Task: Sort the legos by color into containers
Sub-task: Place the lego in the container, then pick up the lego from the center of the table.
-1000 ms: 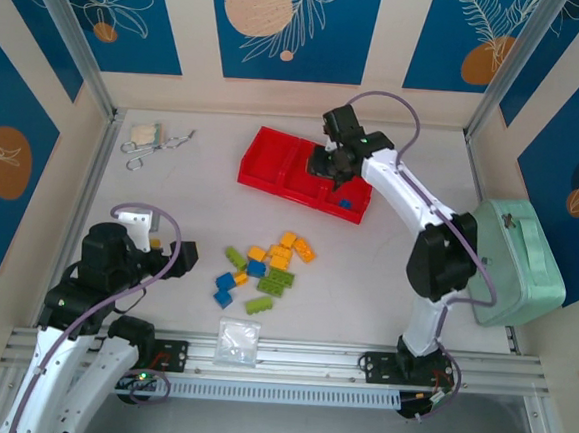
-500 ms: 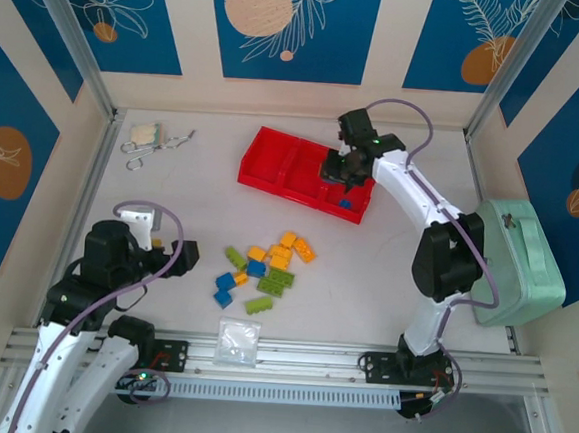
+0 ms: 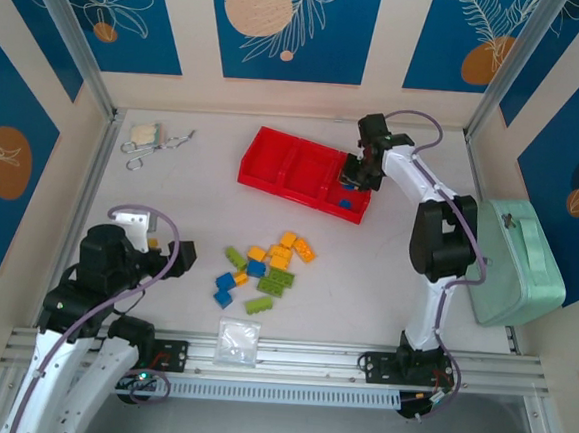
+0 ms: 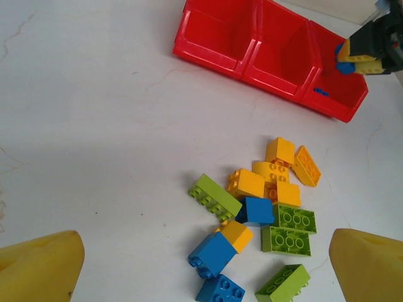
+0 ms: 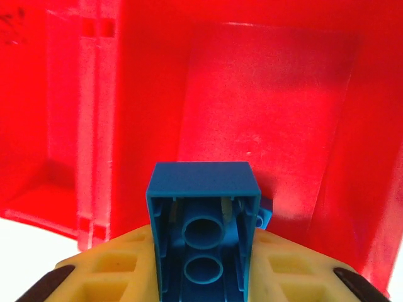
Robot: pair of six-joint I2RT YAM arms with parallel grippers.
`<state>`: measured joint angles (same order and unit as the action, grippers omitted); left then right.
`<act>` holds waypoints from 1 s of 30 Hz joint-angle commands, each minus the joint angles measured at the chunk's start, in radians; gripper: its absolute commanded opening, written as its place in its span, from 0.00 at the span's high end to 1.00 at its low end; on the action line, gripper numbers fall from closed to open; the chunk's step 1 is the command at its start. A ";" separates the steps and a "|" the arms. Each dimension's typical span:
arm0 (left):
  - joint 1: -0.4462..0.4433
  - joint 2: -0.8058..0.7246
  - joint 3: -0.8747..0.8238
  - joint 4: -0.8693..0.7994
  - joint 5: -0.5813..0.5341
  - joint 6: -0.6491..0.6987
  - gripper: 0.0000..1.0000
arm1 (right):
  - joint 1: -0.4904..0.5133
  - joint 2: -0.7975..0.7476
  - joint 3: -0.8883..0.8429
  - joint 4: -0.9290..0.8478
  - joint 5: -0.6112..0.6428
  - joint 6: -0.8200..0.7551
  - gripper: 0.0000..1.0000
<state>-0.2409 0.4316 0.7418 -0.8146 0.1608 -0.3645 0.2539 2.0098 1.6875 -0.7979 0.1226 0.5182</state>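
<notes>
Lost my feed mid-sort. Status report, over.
Left gripper open, empty. Right gripper shut on blue brick, above right-end compartment of red tray. Nothing in the way.

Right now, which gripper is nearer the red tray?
Right. The right gripper, gripping a blue lego, is over the red tray; the left gripper sits far off, near-left.

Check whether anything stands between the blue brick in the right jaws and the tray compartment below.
Nothing visible does. The blue brick in the right gripper's jaws faces the end compartment's bare floor; a second brick lies to the side.
</notes>
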 commanded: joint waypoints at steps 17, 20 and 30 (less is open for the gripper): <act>-0.003 -0.004 -0.005 0.011 -0.011 0.012 0.01 | 0.067 -0.299 -0.183 0.046 -0.142 -0.139 0.25; -0.002 0.006 -0.003 0.008 -0.005 0.012 0.01 | 0.104 -0.377 -0.268 0.066 -0.151 -0.193 0.21; -0.001 0.018 -0.001 0.005 -0.007 0.010 0.01 | 0.277 -0.396 -0.445 0.080 -0.121 -0.307 0.10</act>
<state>-0.2409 0.4545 0.7418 -0.8154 0.1490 -0.3645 0.4873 1.5955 1.2621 -0.7113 -0.0032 0.2733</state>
